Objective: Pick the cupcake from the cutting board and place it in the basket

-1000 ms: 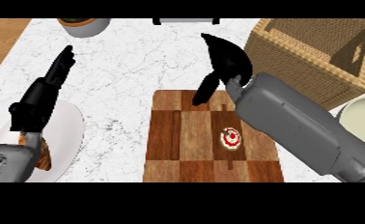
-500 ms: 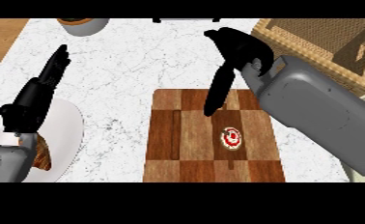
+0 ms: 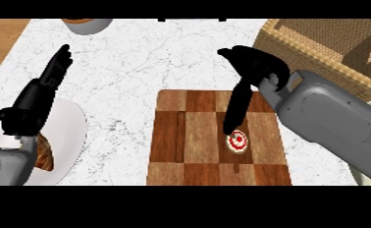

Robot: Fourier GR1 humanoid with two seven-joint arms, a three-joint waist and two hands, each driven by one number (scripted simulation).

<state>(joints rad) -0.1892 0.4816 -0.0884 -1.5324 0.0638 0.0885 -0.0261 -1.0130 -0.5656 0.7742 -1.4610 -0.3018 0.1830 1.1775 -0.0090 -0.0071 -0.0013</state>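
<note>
White marble makes up the counter [image 3: 145,70], and on it lies a wooden cutting board [image 3: 192,148] of light and dark squares. The cupcake [image 3: 238,141] sits on that board, toward its right half, seen from above as a red and white round. Nothing holds it.

The right hand [image 3: 255,67] hangs over the far right part of the board. Its fingers [image 3: 233,111] point straight down and are pressed together, their tips just above the cupcake's far left edge; whether they touch it cannot be told. The thumb sticks out to the left, apart from the fingers. The grey right forearm [image 3: 326,119] runs from the hand to the view's lower right corner, covering part of the board's right edge.

The basket [image 3: 290,40], woven and tan, stands at the upper right, well apart from the cupcake and partly behind the right hand.

The left hand [image 3: 39,99] shows at the left edge, open, its fingers straight and together, pointing up and away. Beneath it lies a white plate [image 3: 69,133] with a brown piece of food [image 3: 45,153] on its left side. A grey bowl [image 3: 87,24] is cut by the top edge at the upper left.
</note>
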